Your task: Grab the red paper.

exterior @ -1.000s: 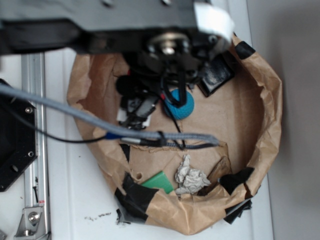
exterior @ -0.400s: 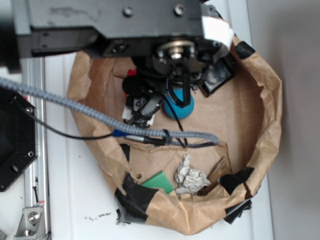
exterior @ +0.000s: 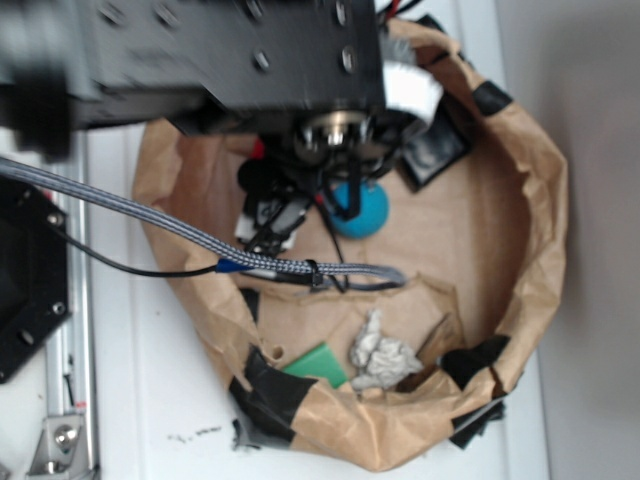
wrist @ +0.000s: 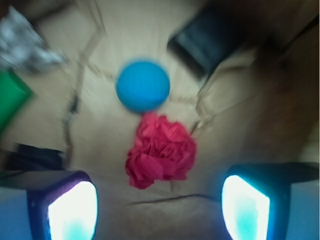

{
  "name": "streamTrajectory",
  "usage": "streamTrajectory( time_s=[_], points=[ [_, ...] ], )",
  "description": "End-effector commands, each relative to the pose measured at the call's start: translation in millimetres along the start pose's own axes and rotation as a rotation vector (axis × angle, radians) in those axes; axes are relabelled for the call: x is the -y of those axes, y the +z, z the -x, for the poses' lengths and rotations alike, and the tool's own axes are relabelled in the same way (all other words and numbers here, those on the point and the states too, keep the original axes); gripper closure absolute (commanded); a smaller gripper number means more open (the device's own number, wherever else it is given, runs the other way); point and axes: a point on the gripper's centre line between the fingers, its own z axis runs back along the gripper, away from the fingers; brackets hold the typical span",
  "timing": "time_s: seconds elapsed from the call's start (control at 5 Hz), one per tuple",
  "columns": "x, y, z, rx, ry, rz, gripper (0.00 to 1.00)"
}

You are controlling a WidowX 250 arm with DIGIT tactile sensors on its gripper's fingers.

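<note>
Your fingers (wrist: pixel 159 212) are spread wide, one glowing pad (wrist: pixel 72 212) at the lower left of the wrist view and the other at the lower right, with nothing pinched between them. Just ahead of the gap, centred between the two pads and touching neither, you see the red paper (wrist: pixel 161 151), a crumpled rosette lying on the brown paper floor. Right beyond it, nearly touching its far edge, sits the blue ball (wrist: pixel 143 85). Farther out and to the right of the ball lies a black flat object (wrist: pixel 212 37), tilted. Off to the far left you have a green block (wrist: pixel 11 97), and beyond that a whitish-grey paper wad (wrist: pixel 25 42); both are blurred.

From the exterior view, your arm (exterior: pixel 230 55) covers most of the red paper, leaving only a small red spot beside the mount. The brown paper wall (exterior: pixel 535 190), patched with black tape, rings everything, and it stands on a white worktop (exterior: pixel 150 400).
</note>
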Motion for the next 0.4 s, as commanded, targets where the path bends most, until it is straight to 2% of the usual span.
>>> streamTrajectory(
  time_s=[0.0,0.2],
  points=[
    [-2,-35,-7,0.061,-0.036,0.018,0.0],
    [2,-61,-30,0.062,-0.078,0.055,0.0]
  ],
)
